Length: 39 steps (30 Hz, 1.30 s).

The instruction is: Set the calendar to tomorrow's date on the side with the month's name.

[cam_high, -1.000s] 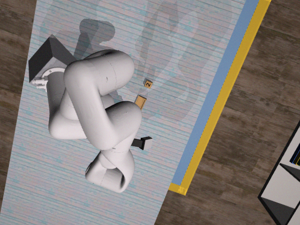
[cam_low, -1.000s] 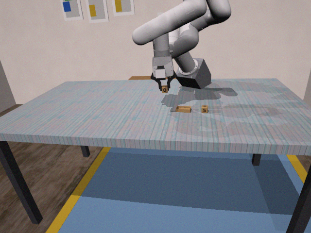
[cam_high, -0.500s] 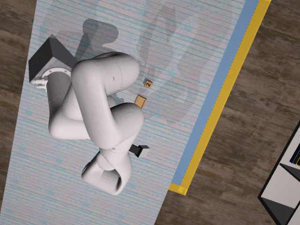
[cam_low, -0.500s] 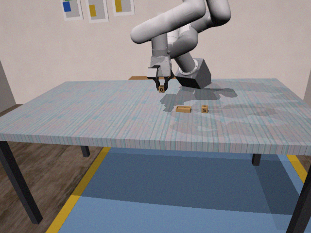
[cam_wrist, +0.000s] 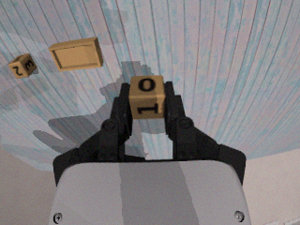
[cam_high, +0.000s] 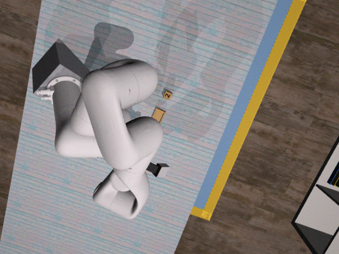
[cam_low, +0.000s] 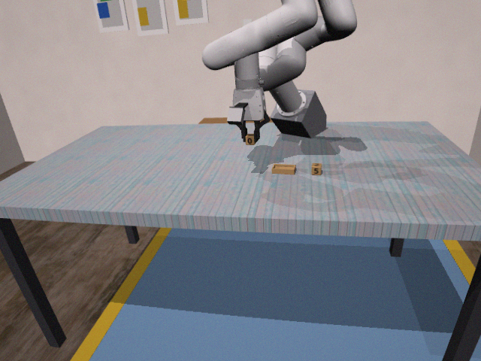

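On the left, in the view from the front, the gripper point(cam_low: 250, 130) hangs above the table point(cam_low: 116, 186). It is partly closed on a small wooden cube point(cam_low: 250, 140), and the cube is up in the air. A 0 shows on the cube's front face. In the wrist view the two black fingers press on the cube's left and right sides, with a 0 and a 1 on the faces we can see.

A bit to the right, the little wooden tray point(cam_low: 283, 168) lies flat on the table. Nothing is in it. Just beside it, farther right, the other cube point(cam_low: 316, 168) stands on the table, apart from the tray. It shows a 5 to the front and a 2 on top in the top view.

The cubes look hard, light and smooth, so one could slip or turn if the squeeze is weak. The best place to hold a cube is on two flat sides facing away from each other, near the middle. The tray looks light too, with low walls, so a bump could push it away.
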Each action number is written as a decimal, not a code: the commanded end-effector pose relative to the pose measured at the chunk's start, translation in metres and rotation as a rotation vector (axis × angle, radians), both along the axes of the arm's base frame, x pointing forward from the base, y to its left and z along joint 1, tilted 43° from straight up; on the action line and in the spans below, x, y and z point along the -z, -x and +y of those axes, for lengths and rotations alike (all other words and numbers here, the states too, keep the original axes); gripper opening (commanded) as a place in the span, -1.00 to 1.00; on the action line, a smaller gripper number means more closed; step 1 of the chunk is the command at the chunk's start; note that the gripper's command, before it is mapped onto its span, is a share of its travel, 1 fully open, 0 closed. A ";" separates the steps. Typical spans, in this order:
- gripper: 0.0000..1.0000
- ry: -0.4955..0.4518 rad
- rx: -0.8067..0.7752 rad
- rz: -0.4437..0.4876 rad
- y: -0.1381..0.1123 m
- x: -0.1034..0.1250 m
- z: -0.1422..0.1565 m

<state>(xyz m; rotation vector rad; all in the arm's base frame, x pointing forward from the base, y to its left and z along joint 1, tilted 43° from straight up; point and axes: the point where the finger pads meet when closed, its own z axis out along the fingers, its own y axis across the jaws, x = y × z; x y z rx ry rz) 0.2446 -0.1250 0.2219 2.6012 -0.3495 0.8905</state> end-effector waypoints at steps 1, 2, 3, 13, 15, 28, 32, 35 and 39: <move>-0.47 0.001 -0.001 -0.002 -0.004 0.004 -0.002; -0.47 0.001 -0.001 -0.002 -0.006 0.006 -0.004; -0.47 0.001 -0.001 -0.002 -0.008 0.009 -0.005; -0.47 0.001 -0.001 -0.002 -0.034 0.044 -0.024; -0.47 0.001 -0.001 -0.002 -0.039 0.050 -0.028; -0.47 0.001 -0.001 -0.002 -0.050 0.064 -0.036; -0.47 0.001 -0.001 -0.002 -0.050 0.064 -0.036; -0.47 0.001 -0.001 -0.002 -0.050 0.064 -0.036; -0.47 0.001 -0.001 -0.002 -0.050 0.064 -0.036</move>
